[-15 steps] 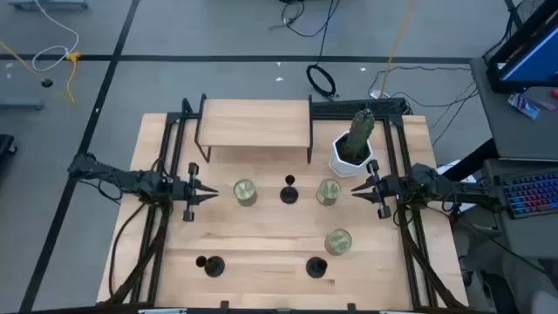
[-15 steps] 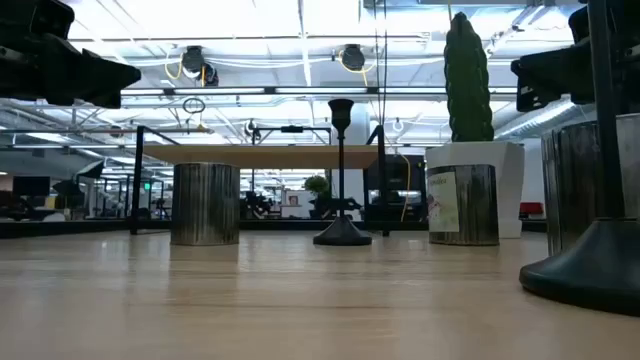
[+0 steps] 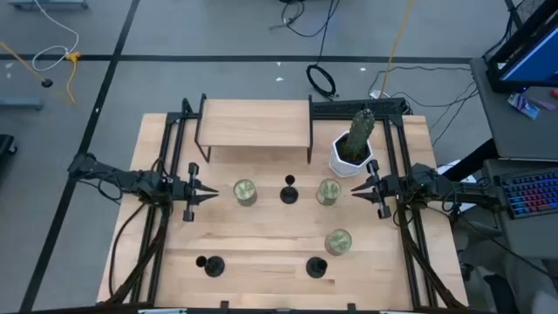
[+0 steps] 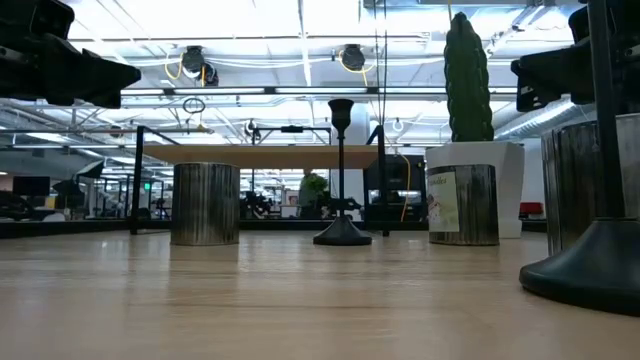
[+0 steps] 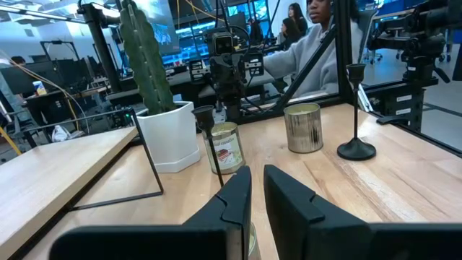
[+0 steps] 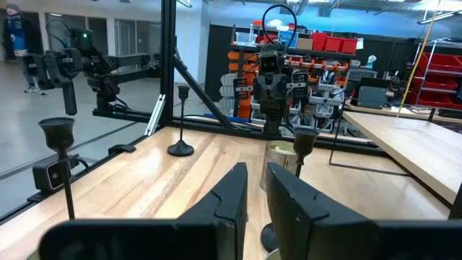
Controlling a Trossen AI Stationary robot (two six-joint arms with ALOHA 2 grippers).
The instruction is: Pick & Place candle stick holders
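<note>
Three black candle stick holders stand upright on their round bases on the wooden table (image 3: 261, 231). One (image 3: 289, 190) is in the middle between two gold jars, one (image 3: 209, 264) is near left and one (image 3: 316, 267) is near right. My left gripper (image 3: 212, 193) is slightly open and empty at the table's left, pointing right at the left jar (image 3: 245, 192). My right gripper (image 3: 357, 189) is slightly open and empty at the right, pointing left at the right jar (image 3: 328, 192). The middle holder also shows in the left wrist view (image 5: 209, 137) and in the right wrist view (image 6: 303, 144).
A third gold jar (image 3: 338, 242) stands right of centre toward the near edge. A white pot with a green cactus (image 3: 353, 148) stands at the far right. A low wooden shelf on black legs (image 3: 255, 124) stands at the far middle. People show beyond the table (image 5: 317, 43).
</note>
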